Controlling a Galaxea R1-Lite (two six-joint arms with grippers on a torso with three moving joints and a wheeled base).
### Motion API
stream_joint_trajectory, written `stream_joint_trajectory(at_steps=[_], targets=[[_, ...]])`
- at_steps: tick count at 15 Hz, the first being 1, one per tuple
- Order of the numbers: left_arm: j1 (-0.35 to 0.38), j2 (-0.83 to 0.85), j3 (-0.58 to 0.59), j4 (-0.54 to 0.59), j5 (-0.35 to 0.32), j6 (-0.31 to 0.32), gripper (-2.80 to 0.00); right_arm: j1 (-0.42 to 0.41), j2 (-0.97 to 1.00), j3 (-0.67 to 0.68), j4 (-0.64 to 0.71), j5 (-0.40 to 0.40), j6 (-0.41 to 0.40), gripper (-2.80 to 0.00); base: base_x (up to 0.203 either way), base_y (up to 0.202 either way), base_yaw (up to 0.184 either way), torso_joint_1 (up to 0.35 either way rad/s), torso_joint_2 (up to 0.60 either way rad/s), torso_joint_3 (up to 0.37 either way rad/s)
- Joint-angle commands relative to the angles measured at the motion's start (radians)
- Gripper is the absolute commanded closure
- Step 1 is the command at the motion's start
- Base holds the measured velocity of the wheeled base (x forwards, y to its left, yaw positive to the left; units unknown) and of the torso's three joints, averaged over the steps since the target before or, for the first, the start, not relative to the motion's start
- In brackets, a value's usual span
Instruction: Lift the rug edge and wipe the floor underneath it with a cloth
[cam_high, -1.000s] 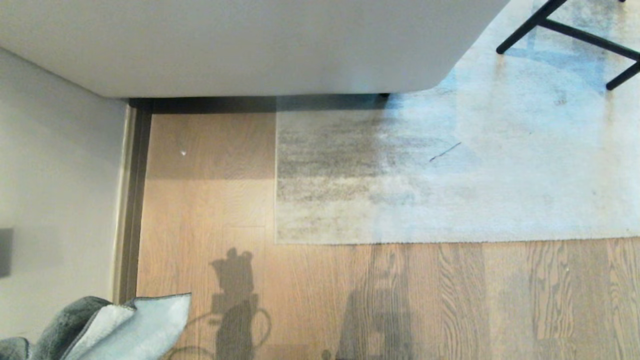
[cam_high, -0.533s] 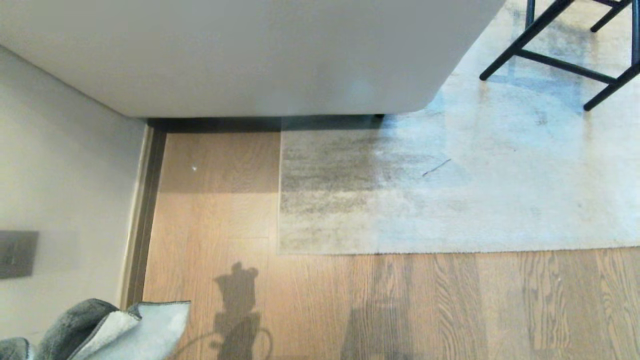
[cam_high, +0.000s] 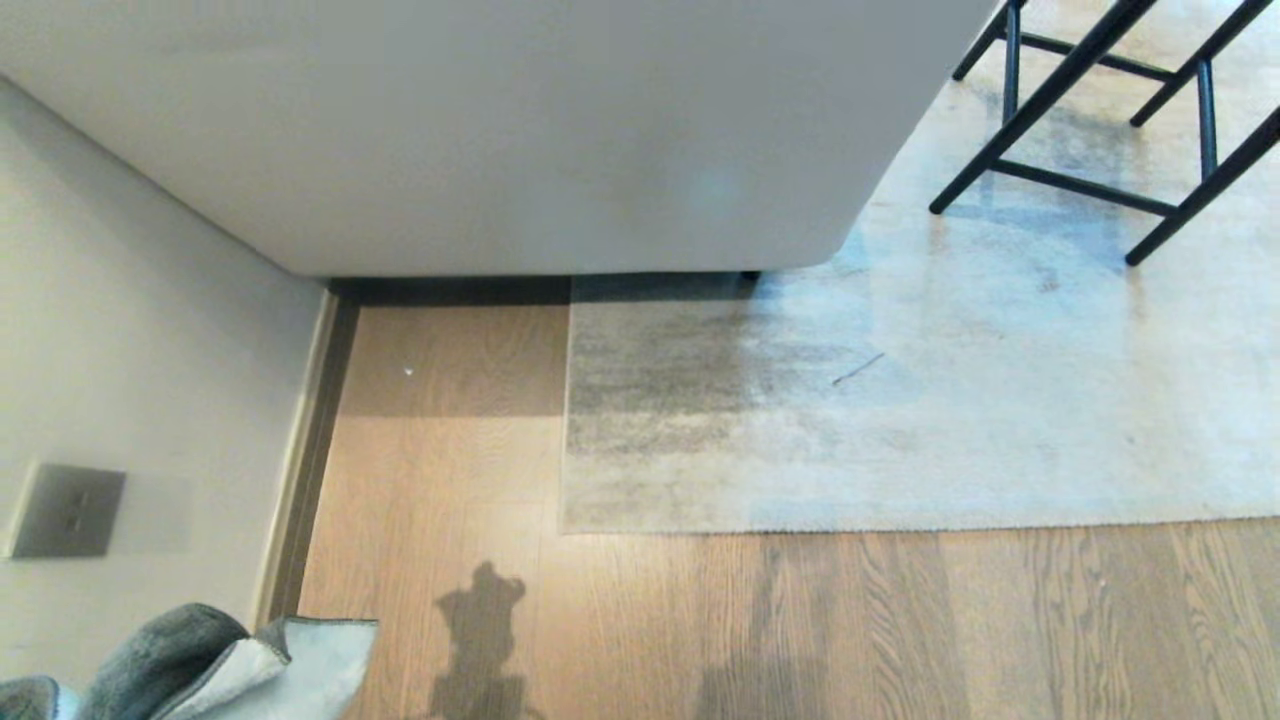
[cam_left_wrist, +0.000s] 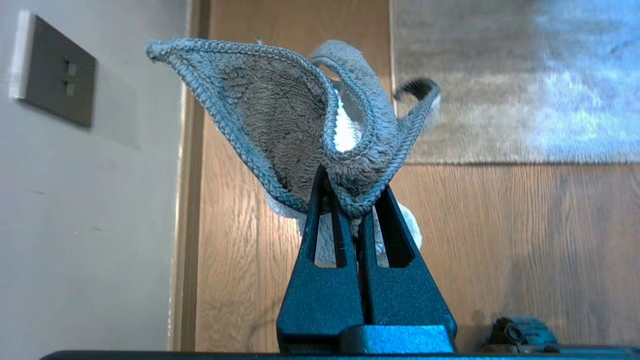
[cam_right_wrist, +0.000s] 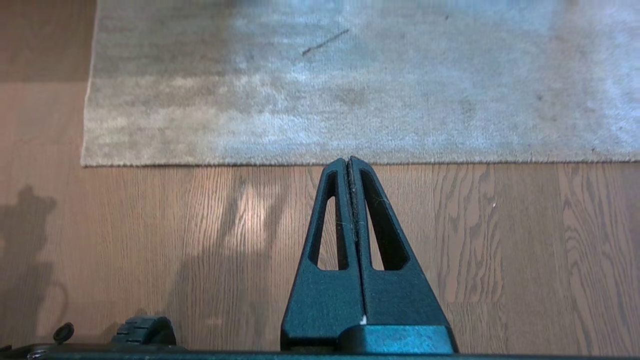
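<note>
Pinching cloth (cam_left_wrist: 300, 125), left claw (cam_left_wrist: 350, 200) apparently unseen in head view.

Head view overlooks floor (cam_high: 900, 620); wrist views share rug edge (cam_right_wrist: 350, 161).

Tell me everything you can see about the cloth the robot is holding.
The cloth is a small fluffy microfibre piece, darker grey on one face and pale blue-white on the other, with a thin stitched hem around the edge. It is bunched and folded, pinched near its middle between the shut jaws of the left gripper, its corners flaring outward. It hangs above the wood floor beside the wall, apart from the rug. Nothing but the jaws touches it.
</note>
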Motion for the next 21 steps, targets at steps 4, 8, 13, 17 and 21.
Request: stream_joint_trajectory(at_steps=[4,8,13,17,21], targets=[[0.001,0.000,0.000,-0.001,0.003,-0.001,0.00,0.000,0.001,0.000,-0.001,0.000,-0.001,0.00,0.000,0.000,0.000,0.004,0.00,0.205],[0.000,0.000,-0.001,0.000,0.002,-0.005,0.00,0.000,0.001,0.000,-0.001,0.000,-0.001,0.00,0.000,0.000,0.000,0.002,0.00,0.204],[0.000,0.000,-0.001,-0.001,0.003,-0.007,0.00,0.000,0.001,0.000,-0.001,0.000,-0.001,0.00,0.000,0.000,0.000,0.003,0.00,0.200],[-0.001,0.000,-0.002,0.001,0.002,-0.008,0.00,0.000,0.001,0.000,-0.001,0.000,-0.001,0.00,0.000,0.000,0.000,0.004,0.00,0.206],[-0.001,0.000,-0.002,0.001,0.001,-0.008,0.00,0.000,0.001,0.000,-0.001,0.000,-0.001,0.00,0.000,0.000,0.000,0.001,0.00,0.202]])
